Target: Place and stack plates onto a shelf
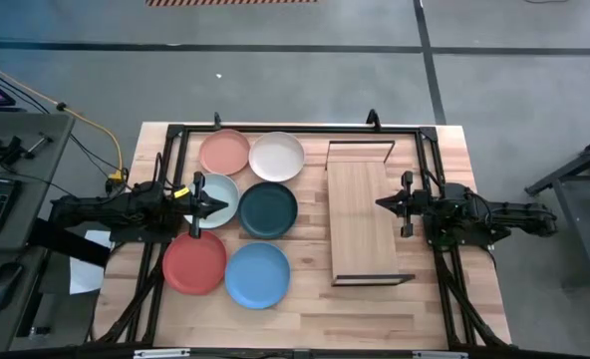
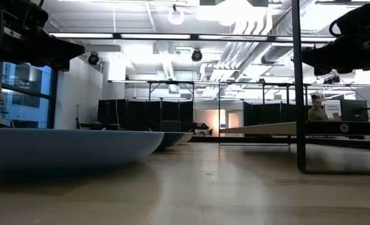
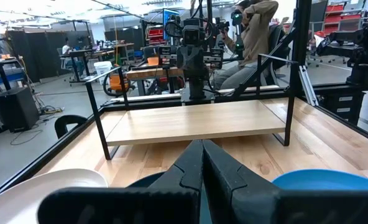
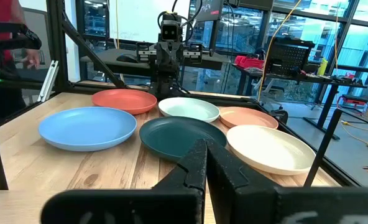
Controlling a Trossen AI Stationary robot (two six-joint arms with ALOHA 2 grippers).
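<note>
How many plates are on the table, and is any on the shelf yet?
6, none on the shelf. Back row: salmon plate, white plate. Middle: mint plate, teal plate. Front: coral plate, blue plate.

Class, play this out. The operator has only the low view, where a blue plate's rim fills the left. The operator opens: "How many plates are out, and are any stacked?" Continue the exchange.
Observer: Six, none stacked, in three rows of two: salmon pink plate, white plate, pale mint plate, dark teal plate, coral red plate, bright blue plate.
Operator: Is anything on the shelf?
Observer: No. From above, the shelf is bare.
Operator: Where are the grippers?
Observer: The left gripper, shut, is over the pale mint plate. The right gripper, shut, is over the shelf.
</note>
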